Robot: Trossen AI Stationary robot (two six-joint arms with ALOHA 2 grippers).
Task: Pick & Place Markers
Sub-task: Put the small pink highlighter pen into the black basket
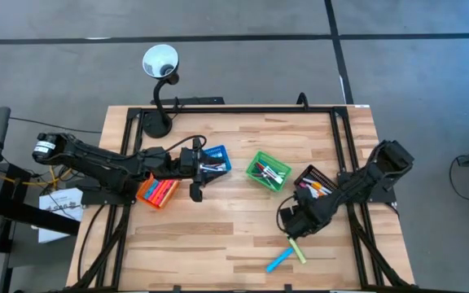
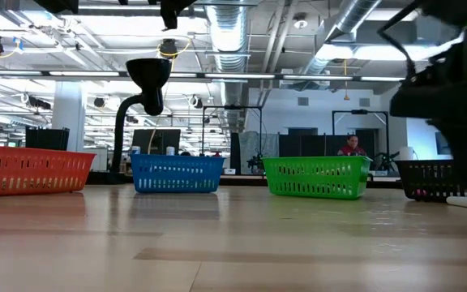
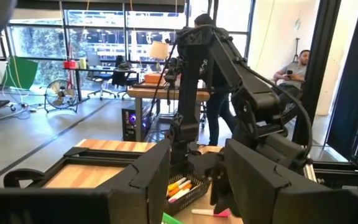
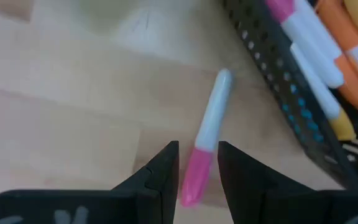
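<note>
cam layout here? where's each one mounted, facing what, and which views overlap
High: overhead, straight down on the table; both arms show.
Low: tabletop height, facing four baskets and the room; arms enter from above and the right.
Left wrist: over its open left gripper, facing the right arm.
Right wrist: right gripper above a pink-capped marker.
Shared: black basket in high and right wrist views.

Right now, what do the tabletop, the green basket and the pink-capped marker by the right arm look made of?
Tabletop: pale wood planks, visible grain and seams, satin sheen. Green basket: likely moulded plastic, uniform colour, slotted mesh walls. Pink-capped marker: probably smooth plastic, pale barrel with a soft highlight, lying on the wood beside the black basket.
</note>
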